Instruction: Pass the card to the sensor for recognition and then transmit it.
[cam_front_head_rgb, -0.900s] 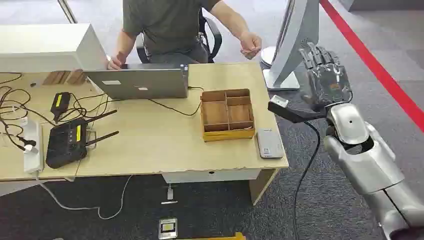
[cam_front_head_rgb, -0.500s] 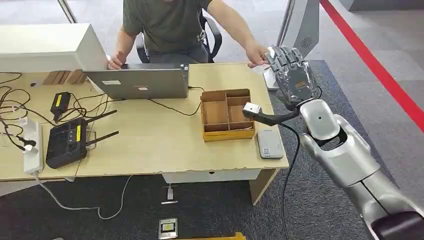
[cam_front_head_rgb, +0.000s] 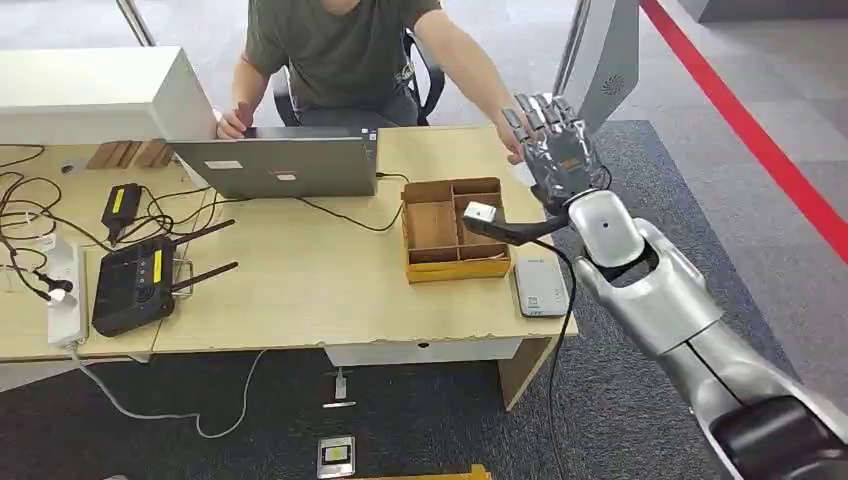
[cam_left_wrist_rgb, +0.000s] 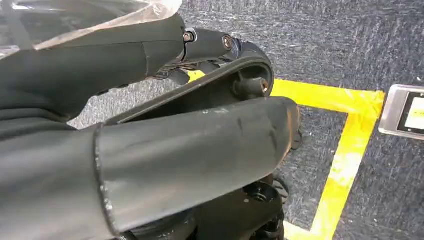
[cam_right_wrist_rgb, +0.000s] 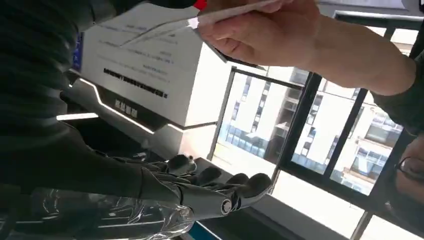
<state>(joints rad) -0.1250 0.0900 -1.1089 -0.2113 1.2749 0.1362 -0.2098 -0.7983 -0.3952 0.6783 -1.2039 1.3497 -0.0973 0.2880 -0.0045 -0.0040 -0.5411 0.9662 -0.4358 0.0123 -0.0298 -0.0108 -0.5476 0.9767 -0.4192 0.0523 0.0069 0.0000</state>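
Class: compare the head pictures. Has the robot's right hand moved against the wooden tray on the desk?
Yes. The right hand has swung left from beside the desk, now over its corner just beyond the wooden tray.

Cards: one card (cam_right_wrist_rgb: 220, 16) is seen, pinched in the person's hand (cam_right_wrist_rgb: 260, 32).
Robot hands: one right hand (cam_front_head_rgb: 556, 150) is seen raised over the desk's far right corner, fingers spread, nothing held.
Persons: one person (cam_front_head_rgb: 335, 50) is seated behind the desk (cam_front_head_rgb: 300, 290).
Sensors: one flat grey sensor pad (cam_front_head_rgb: 540, 286) is counted at the desk's near right corner.
Wooden trays: one divided tray (cam_front_head_rgb: 454, 229) is counted; four compartments are made out.
Laptops: one laptop (cam_front_head_rgb: 280, 165).
Routers: one black router (cam_front_head_rgb: 135, 285) with antennas.
Power strips: one power strip (cam_front_head_rgb: 63, 290).
Floor plates: one small square device (cam_front_head_rgb: 335, 456) is seen on the carpet.
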